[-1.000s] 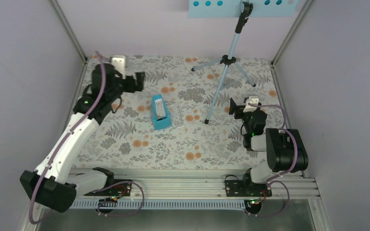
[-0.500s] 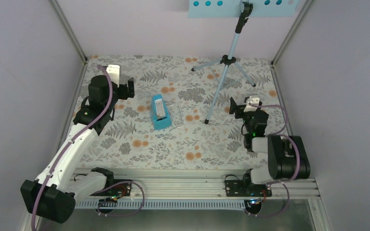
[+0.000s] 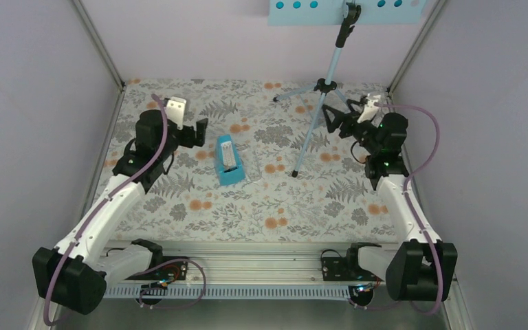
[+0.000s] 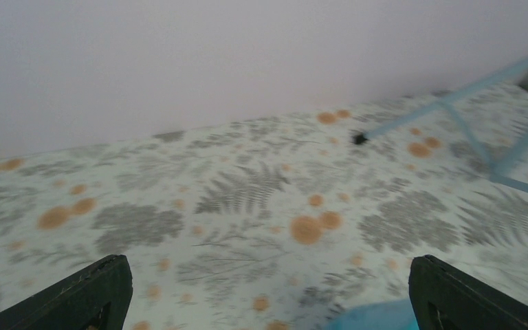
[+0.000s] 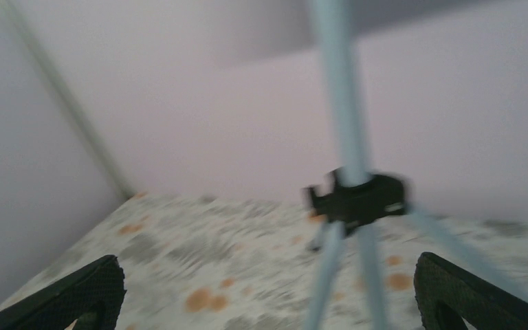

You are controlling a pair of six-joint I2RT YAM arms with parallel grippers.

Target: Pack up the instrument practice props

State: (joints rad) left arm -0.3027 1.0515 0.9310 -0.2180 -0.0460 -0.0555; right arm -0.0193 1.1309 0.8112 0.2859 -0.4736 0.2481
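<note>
Floral worktop (image 3: 179, 199): metronome (image 3: 229, 161) lies left of stand (image 3: 324, 86). Left fingers (image 4: 96, 292) and right fingers (image 5: 82, 292) spread wide, holding nothing.

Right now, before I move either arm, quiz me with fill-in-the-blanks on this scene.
The metronome lies nearer the ____ arm's side of the table. The music stand rests on ____ legs. The left gripper and right gripper are both ____, holding nothing.
Missing words: left; three; open.
</note>
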